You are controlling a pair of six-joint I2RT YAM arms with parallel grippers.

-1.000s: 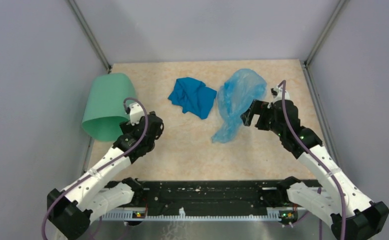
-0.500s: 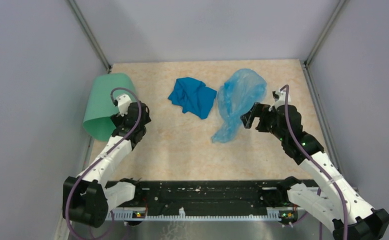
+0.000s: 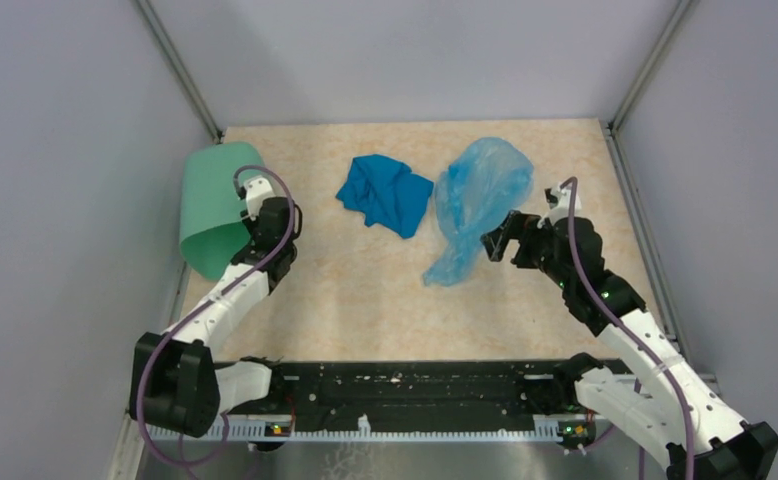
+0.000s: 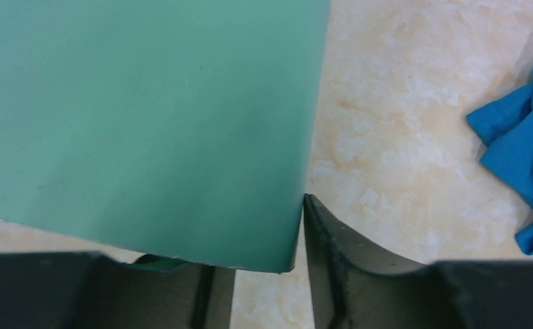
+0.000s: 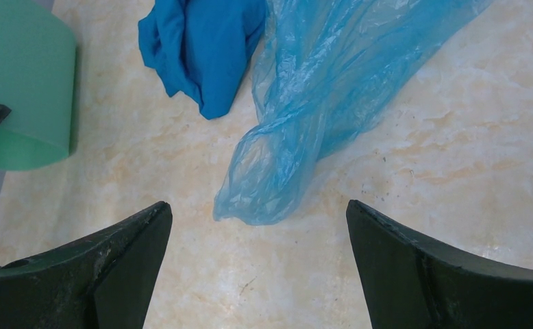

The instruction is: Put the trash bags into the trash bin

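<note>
The mint-green trash bin (image 3: 210, 205) lies on its side at the far left of the table, its mouth toward the near-left. My left gripper (image 3: 257, 218) is at the bin's right-hand rim. In the left wrist view the bin wall (image 4: 147, 103) runs between the jaws, the right finger (image 4: 346, 267) touches its edge, and the other finger sits under it. The light-blue trash bag (image 3: 475, 195) lies crumpled on the table at the centre-right. My right gripper (image 3: 495, 240) hovers open just right of the bag's narrow near end (image 5: 257, 192), holding nothing.
A dark-blue cloth (image 3: 385, 193) lies bunched between the bin and the bag, touching the bag's left side. Grey walls close in the table on the left, right and far sides. The black rail with the arm bases (image 3: 405, 395) runs along the near edge.
My left gripper has swung over to the bin's rim and closed its jaws onto the wall. The bin has turned and looks narrower. The right arm has barely shifted.
</note>
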